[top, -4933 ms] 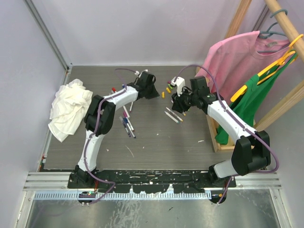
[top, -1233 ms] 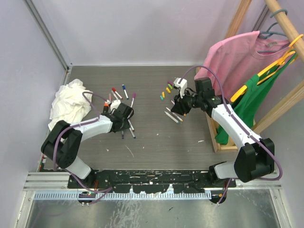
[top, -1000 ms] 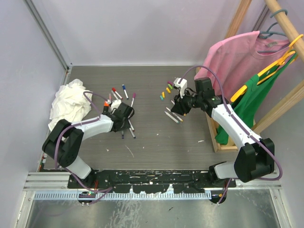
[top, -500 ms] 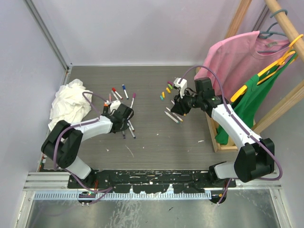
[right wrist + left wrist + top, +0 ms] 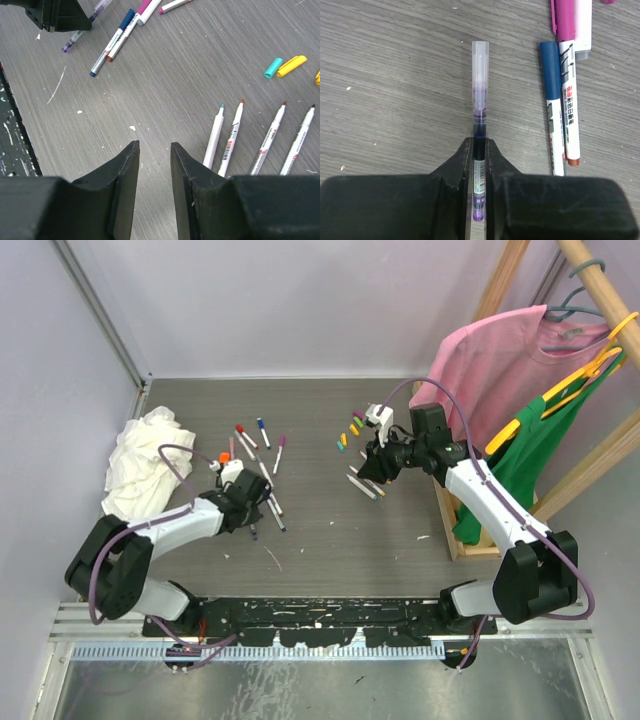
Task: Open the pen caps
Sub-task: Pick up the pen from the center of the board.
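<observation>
My left gripper (image 5: 479, 143) is shut on the barrel of a purple pen (image 5: 479, 165) lying on the table. Its translucent purple cap (image 5: 480, 75) is on and points away from the jaws. From above, the left gripper (image 5: 247, 512) is low over the left cluster of capped pens (image 5: 270, 502). My right gripper (image 5: 155, 145) hangs open and holds nothing, well above the table left of several uncapped pens (image 5: 232, 137). Loose pen caps, one teal (image 5: 273, 67) and one yellow (image 5: 291, 66), lie beyond them. The cap pile (image 5: 350, 430) sits behind the right gripper (image 5: 372, 466).
A blue-capped pen (image 5: 551, 100) and a magenta-capped one (image 5: 575, 30) lie right of the held pen. A white rag (image 5: 145, 465) is at the left wall. A wooden rack (image 5: 500, 370) with pink and green shirts stands at the right.
The left jaws have shut on the purple pen, and the left arm has drawn back toward the near left. The right arm has moved slightly.
</observation>
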You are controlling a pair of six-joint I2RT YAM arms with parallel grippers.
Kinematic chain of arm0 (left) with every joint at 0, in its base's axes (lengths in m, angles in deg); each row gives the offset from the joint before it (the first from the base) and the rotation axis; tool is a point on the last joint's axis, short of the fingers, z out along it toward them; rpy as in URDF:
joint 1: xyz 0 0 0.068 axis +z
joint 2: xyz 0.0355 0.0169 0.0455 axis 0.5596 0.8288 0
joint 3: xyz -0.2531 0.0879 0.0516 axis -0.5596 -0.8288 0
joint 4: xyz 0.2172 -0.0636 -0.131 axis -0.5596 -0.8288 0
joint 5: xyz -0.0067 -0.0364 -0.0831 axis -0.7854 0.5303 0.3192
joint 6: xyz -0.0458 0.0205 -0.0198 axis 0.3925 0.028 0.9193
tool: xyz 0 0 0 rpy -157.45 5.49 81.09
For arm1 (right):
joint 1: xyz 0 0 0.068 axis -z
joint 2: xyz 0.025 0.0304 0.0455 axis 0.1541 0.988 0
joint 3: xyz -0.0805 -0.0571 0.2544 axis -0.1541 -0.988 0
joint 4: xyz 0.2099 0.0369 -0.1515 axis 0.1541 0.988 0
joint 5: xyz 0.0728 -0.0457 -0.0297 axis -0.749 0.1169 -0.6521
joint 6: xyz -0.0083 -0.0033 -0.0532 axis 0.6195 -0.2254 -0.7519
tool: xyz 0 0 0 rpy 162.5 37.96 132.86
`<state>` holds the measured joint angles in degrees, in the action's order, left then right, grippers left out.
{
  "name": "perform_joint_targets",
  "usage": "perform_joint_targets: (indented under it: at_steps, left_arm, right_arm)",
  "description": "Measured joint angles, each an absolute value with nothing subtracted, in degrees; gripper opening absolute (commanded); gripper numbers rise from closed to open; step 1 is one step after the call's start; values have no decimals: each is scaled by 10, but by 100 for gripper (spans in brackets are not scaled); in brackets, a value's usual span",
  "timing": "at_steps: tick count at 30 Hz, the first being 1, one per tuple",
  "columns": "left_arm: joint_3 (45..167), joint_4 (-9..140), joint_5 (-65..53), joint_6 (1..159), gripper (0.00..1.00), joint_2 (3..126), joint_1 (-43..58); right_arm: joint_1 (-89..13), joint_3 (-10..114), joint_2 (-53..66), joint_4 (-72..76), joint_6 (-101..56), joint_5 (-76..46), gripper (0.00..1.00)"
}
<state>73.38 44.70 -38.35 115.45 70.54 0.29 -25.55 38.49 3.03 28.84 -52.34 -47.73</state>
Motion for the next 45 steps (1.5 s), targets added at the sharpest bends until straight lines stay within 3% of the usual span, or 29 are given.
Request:
perform_joint_targets:
  at_steps: [8,22,33,45]
  left_arm:
    - [682,470,-375,1159,0,585,3]
    - [554,646,-274,1185,0,343,-28]
    - [547,838,-272,1188,0,410,-142]
    - [566,987,-273,1202,0,523,-152]
  right_arm:
    - [-256,370,30,277,-482,-516,37]
    - [-244,332,23,188,-376,-623,37]
    - [-231,290,9,103,-310,-689,40]
    - [-231,233,4,-13,-238,-720,47]
